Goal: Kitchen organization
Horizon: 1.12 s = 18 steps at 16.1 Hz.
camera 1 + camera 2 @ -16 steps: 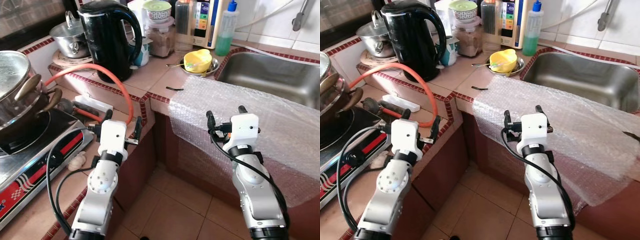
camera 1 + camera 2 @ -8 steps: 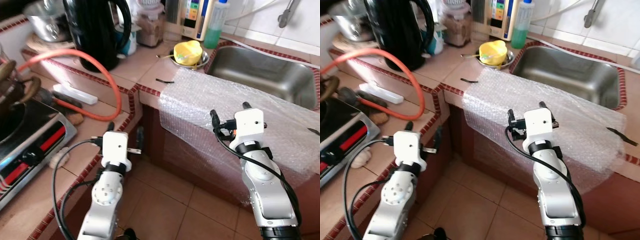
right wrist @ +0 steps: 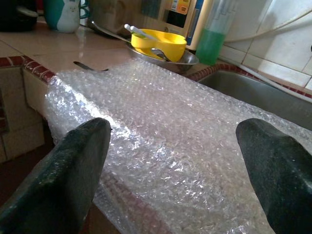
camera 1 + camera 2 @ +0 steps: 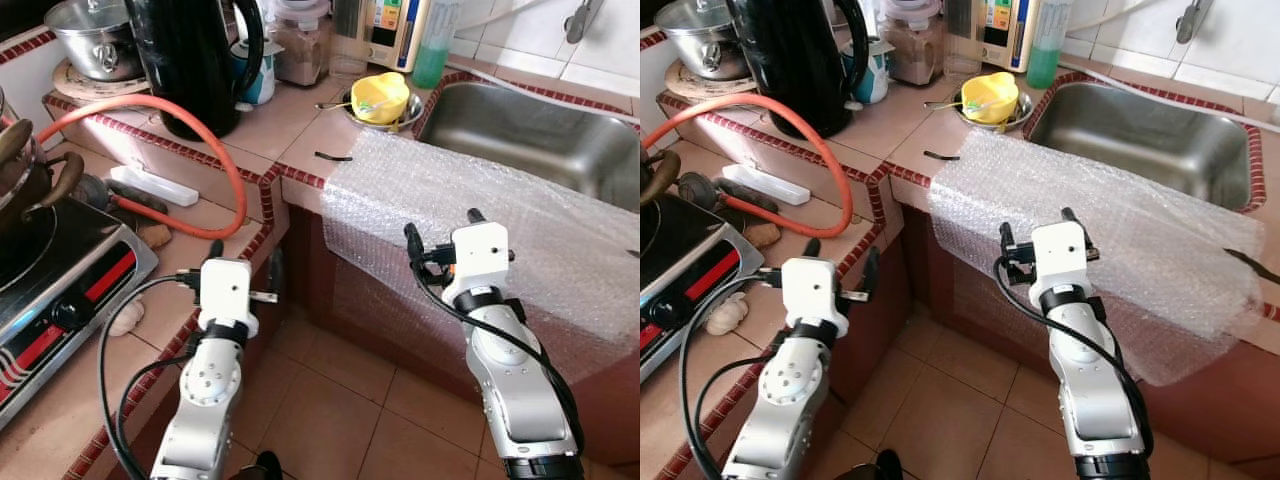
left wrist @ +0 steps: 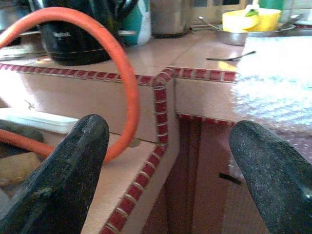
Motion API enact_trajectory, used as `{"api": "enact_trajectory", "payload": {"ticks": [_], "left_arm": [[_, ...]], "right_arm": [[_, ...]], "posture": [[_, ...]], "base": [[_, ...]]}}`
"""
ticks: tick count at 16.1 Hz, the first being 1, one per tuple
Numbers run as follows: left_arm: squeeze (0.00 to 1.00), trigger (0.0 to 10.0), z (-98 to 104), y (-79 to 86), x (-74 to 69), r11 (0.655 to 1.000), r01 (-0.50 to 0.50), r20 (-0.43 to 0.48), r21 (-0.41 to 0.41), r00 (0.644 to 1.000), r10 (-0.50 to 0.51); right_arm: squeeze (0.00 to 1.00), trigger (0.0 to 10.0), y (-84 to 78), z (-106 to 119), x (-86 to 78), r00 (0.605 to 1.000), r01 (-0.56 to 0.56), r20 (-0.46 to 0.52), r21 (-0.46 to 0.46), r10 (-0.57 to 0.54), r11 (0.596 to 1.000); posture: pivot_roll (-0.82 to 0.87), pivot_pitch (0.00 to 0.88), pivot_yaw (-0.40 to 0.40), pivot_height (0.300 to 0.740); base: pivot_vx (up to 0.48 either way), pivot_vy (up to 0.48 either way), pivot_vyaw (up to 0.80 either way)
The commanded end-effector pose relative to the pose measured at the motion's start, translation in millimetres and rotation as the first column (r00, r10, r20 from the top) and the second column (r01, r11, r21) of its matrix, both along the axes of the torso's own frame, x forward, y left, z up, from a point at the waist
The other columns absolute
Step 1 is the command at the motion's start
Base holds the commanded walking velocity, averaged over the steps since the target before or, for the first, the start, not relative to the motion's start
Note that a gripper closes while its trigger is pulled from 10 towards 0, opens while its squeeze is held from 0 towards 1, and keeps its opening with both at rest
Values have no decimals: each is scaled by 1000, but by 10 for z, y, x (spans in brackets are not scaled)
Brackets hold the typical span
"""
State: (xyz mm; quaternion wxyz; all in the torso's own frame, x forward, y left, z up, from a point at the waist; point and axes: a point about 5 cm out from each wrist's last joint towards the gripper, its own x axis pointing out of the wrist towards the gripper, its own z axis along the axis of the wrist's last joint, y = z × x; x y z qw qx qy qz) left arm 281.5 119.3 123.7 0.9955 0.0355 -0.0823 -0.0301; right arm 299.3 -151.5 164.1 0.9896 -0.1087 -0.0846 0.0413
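Note:
A sheet of bubble wrap (image 4: pixel 480 190) lies over the tiled counter edge beside the steel sink (image 4: pixel 530 130) and hangs down the cabinet front. My right gripper (image 4: pixel 442 224) stands open just in front of the hanging wrap, its fingers (image 3: pixel 73 161) empty. My left gripper (image 4: pixel 245 262) is open too, held low before the counter corner (image 5: pixel 163 80) near the orange hose (image 4: pixel 235 170). A yellow bowl (image 4: pixel 381 97) with a spoon sits in a metal dish behind the wrap. A black kettle (image 4: pixel 190 60) stands at the back left.
A stove (image 4: pixel 60 280) with a pot (image 4: pixel 20 170) is at my left. A lidded steel pot (image 4: pixel 95 40), jars and a green soap bottle (image 4: pixel 432 50) line the back. A white bar (image 4: pixel 155 185) lies by the hose. Tiled floor (image 4: pixel 340 420) lies below.
The camera view has shifted over the counter and stove. Both grippers stay open and empty in roughly the same pose before the counter.

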Motion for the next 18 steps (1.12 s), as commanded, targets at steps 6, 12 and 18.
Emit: {"api": "enact_trajectory", "payload": {"ticks": [6,12,18], "left_arm": [[0,10000,64,25,22,999,17,-5,-48,1000,-17],[0,10000,119,10,57,999,48,21,-23,999,-48],[0,10000,166,-46,50,995,102,33,-14,994,-102]], "right_arm": [[0,10000,-79,-19,7,999,49,-5,15,-49,999],[0,10000,-107,-16,-36,998,69,8,9,-69,998],[0,10000,-107,-16,-44,997,76,12,10,-76,997]], "posture": [[-193,177,60,740],[-197,161,71,740],[-194,161,80,740]], "base": [[0,0,-646],[0,0,-775],[0,0,-775]]}}
